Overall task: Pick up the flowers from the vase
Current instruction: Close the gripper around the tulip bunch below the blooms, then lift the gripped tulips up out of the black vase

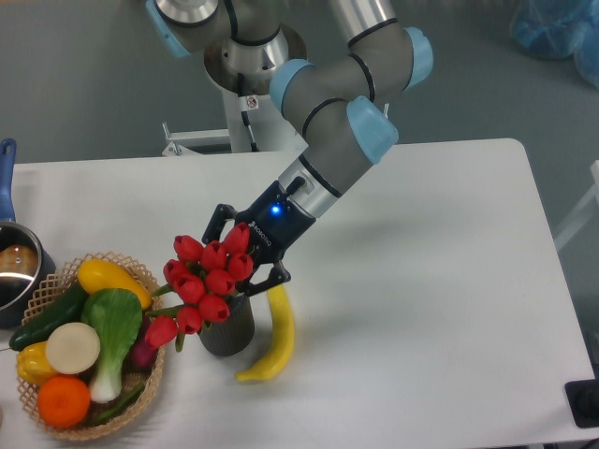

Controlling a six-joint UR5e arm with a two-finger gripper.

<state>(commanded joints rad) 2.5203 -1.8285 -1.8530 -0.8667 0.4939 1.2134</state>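
Bunch of red tulip buds with green leaves (208, 283) sits in small dark grey ribbed vase (227, 327) on white worktop (421, 281); black two-finger claw (245, 251) at bunch's 1 o'clock, fingers closed on the bunch, holding it; lift left; yellow banana (273, 341) at vase's 3 o'clock.

The hand (245, 251) reaches into flowers (203, 278) standing in the vase (227, 329).

I've got one fixed cam only, mounted high, facing the arm's base across the table (449, 281) and tilted steeply down. Mid range: nearly the whole tabletop fits, far edge w/ grey floor beyond at top, near edge cut off at the bottom. Arm reaches in from top centre toward me. Left edge crops a pot (14, 267). No 2nd view, so no overlap to report.
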